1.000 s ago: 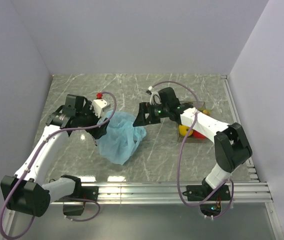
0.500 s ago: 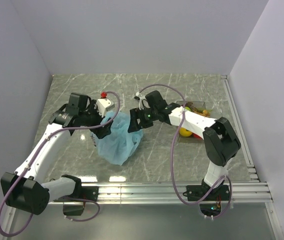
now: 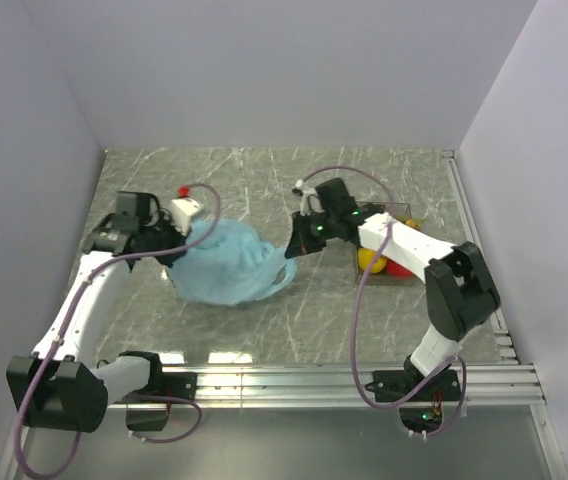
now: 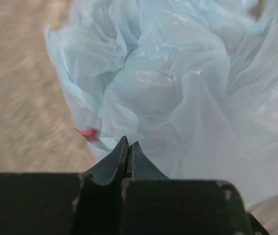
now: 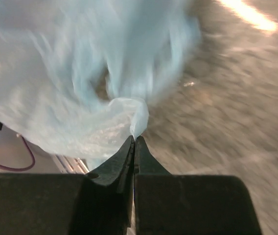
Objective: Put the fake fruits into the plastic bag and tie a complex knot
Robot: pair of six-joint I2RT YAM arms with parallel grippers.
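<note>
Left gripper [image 3: 169, 258] — jaws pressed together on the left edge of the plastic bag [image 3: 226, 268], which hangs above the table [image 3: 314, 320] with its long axis left-to-right, right edge pinched in the closed right gripper [image 3: 292, 250] — the fake fruits [image 3: 372, 262] just beyond in the tray [image 3: 404, 213], nearest the right arm.

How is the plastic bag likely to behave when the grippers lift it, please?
Probably floppy: the plastic bag sags in crumpled folds between the left gripper and right gripper. Likely light: its film looks thin, translucent. It may slip from such small pinches.
</note>
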